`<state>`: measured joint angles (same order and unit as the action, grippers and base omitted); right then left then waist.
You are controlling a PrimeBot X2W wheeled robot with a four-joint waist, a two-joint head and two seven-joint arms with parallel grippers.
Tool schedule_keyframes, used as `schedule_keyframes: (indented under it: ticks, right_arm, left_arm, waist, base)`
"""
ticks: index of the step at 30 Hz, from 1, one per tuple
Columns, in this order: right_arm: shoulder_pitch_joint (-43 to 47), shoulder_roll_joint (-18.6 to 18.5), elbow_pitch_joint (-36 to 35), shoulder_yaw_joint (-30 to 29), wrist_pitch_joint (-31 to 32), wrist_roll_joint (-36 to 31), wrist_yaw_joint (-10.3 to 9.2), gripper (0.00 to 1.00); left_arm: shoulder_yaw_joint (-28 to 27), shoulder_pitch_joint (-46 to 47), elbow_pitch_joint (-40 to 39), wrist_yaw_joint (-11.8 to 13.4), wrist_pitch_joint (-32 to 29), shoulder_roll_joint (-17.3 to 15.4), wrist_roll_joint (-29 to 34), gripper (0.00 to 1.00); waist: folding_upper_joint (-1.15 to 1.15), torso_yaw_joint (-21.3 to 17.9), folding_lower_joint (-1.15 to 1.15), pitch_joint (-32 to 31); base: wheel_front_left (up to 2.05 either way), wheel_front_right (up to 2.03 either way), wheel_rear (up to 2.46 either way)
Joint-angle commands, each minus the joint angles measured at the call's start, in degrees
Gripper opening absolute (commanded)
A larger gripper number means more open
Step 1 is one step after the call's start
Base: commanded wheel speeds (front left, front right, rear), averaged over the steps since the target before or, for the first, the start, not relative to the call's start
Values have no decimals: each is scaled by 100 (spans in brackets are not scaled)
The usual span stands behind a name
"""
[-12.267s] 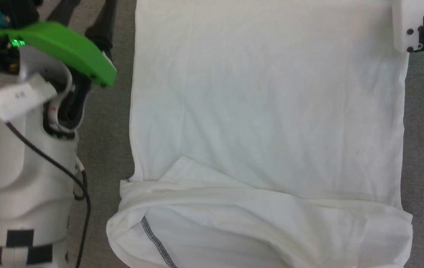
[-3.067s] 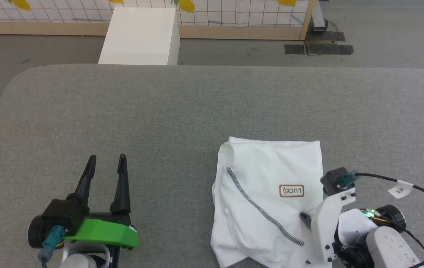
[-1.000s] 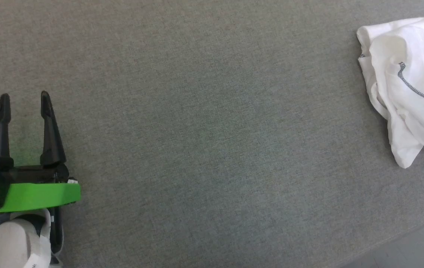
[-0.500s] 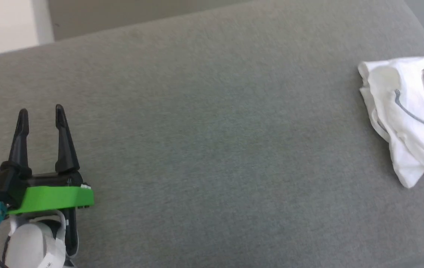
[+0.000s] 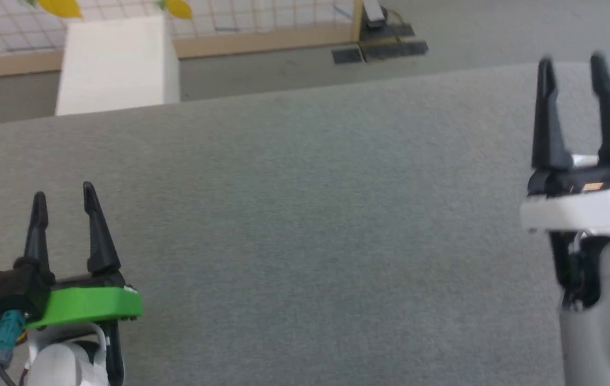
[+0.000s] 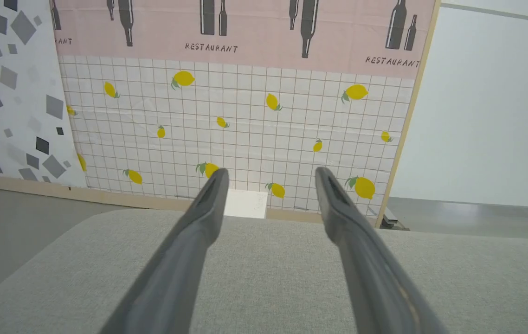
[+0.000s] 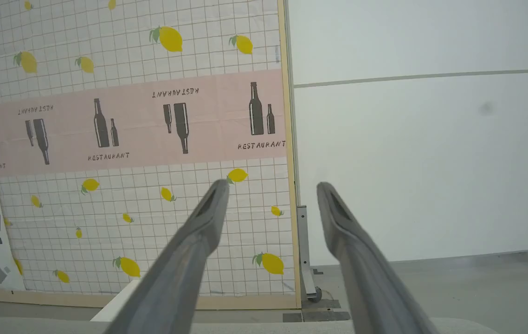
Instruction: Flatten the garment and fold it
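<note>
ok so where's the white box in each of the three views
head view: white box upper left, beyond the grey table's far edge.
left wrist view: white box small, centre, between the fingers of the left gripper.
right wrist view: what looks like its corner low left, cut off by a finger of the right gripper.
shared landmark: the lemon-print wall panel behind it.

The head camera has tipped up. Half a second ago it looked down on the grey desk (image 5: 305, 225) with the garment at the right edge. Now the desk's far edge, the white box (image 5: 117, 64) and the lemon-patterned panel (image 5: 262, 21) run along the top. The right tool (image 5: 571, 60), earlier low against the folded garment, stands raised at the right, its fingers apart and empty.
</note>
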<state>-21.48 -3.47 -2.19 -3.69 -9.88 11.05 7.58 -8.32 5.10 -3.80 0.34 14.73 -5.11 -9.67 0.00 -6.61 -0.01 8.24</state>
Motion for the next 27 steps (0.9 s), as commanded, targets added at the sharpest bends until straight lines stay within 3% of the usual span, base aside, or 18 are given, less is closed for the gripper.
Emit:
schedule_keyframes:
  ticks: [1, 7, 16, 27]
  right_arm:
    - [566, 53, 242, 16, -280, 184, -9, 100]
    - [1131, 57, 656, 219, -473, 488, -9, 100]
    - [1576, 58, 1055, 330, -509, 255, -9, 100]
    - [1874, 58, 1265, 276, -511, 62, -9, 100]
  left_arm:
    - [74, -159, 87, 38, 26, 61, -2, 100]
    - [263, -318, 294, 38, 26, 101, 16, 100]
    - [644, -442, 688, -144, -137, 100, 36, 100]
    - [819, -428, 1081, -117, -129, 104, 31, 100]
  waist:
    - [0, 557, 1, -533]
    - [0, 631, 1, -651]
    - [0, 514, 1, -571]
    - [0, 435, 1, -603]
  base:
    - [0, 0, 0]
    - [0, 0, 0]
    - [0, 0, 0]
    - [0, 0, 0]
